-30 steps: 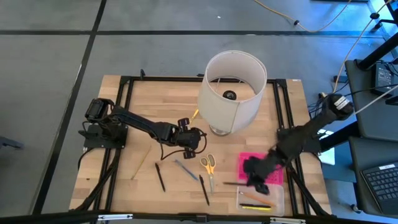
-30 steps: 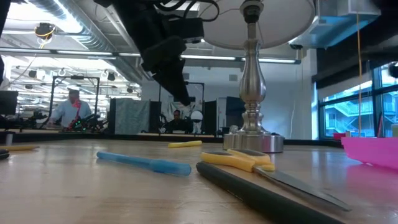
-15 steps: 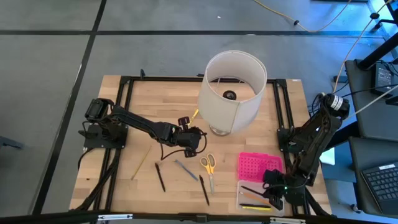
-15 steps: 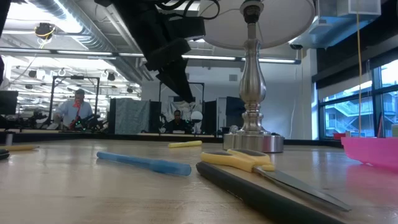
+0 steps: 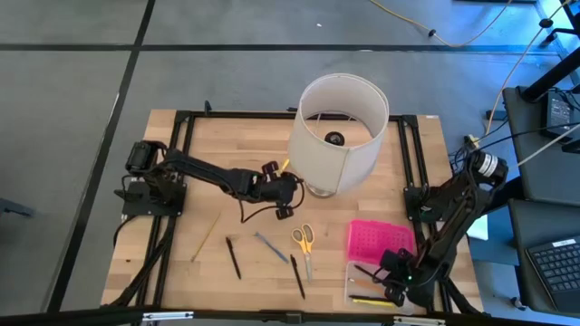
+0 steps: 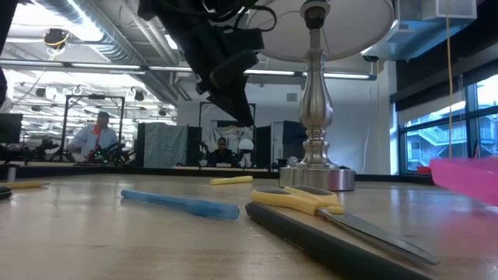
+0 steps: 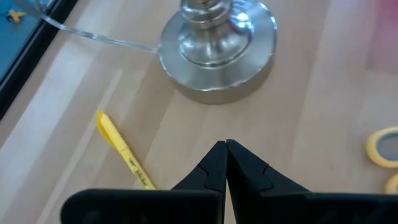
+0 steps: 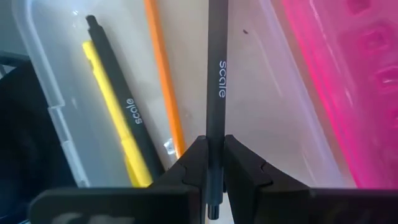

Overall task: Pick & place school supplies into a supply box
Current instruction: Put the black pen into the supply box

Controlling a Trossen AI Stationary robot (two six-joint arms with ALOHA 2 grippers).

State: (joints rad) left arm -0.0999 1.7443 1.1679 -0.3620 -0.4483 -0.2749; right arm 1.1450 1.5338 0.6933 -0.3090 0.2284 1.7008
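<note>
Pens handle light, stiff and slick: the right gripper [image 8: 214, 167] is clamped on a black pen [image 8: 215, 74] near its end, over the supply box [image 8: 37, 68] (pencils already inside). Farther off, the left gripper [image 7: 226, 163] hangs closed and empty by the lamp base [image 7: 217, 46]. Box depth seems hidden.

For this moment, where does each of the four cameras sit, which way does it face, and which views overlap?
High: overhead, straight down on the table; both arms show.
Low: at tabletop height, level across to the lamp base; the left arm hangs in from above.
Left wrist: behind the shut left gripper, facing the lamp base.
Right wrist: behind the right gripper, shut on a black pen over the clear box.
Shared: low and left wrist both show the lamp base.
</note>
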